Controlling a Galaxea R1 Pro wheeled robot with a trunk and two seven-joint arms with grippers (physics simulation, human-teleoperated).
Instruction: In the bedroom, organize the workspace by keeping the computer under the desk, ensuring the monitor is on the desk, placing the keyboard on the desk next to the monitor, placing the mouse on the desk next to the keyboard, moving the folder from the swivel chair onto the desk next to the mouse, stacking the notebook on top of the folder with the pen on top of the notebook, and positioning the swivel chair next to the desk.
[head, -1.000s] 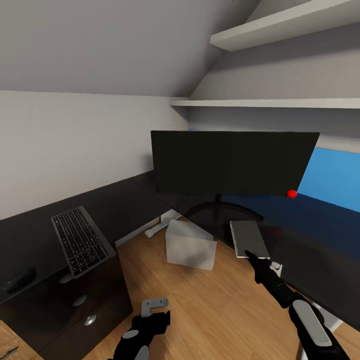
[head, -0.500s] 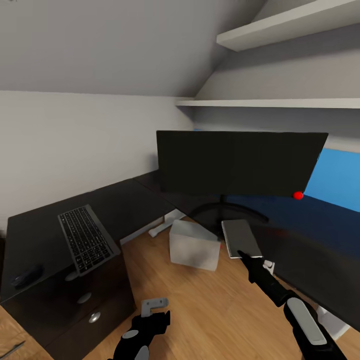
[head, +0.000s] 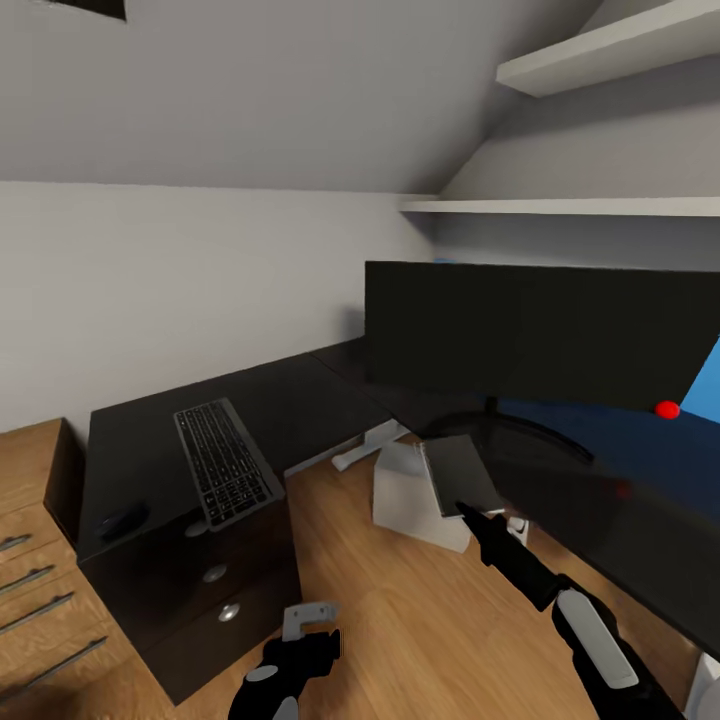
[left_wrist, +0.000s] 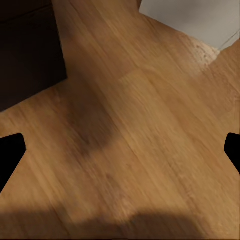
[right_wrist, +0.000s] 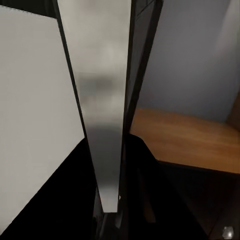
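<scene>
grey notebook (head: 460, 474) is clamped in the right hand (head: 468, 512), unplaced; left hand (head: 308, 617) released. keyboard (head: 226, 460), mouse (head: 122, 520), monitor (head: 545, 335) sit on the desk (head: 300, 395); computer (head: 412, 497) beneath.

The right end effector (head: 468, 513) is extended forward, clamped on the notebook (head: 460, 474) (held by its edge); the left end effector (head: 308, 622) is held low, jaws spread.
</scene>
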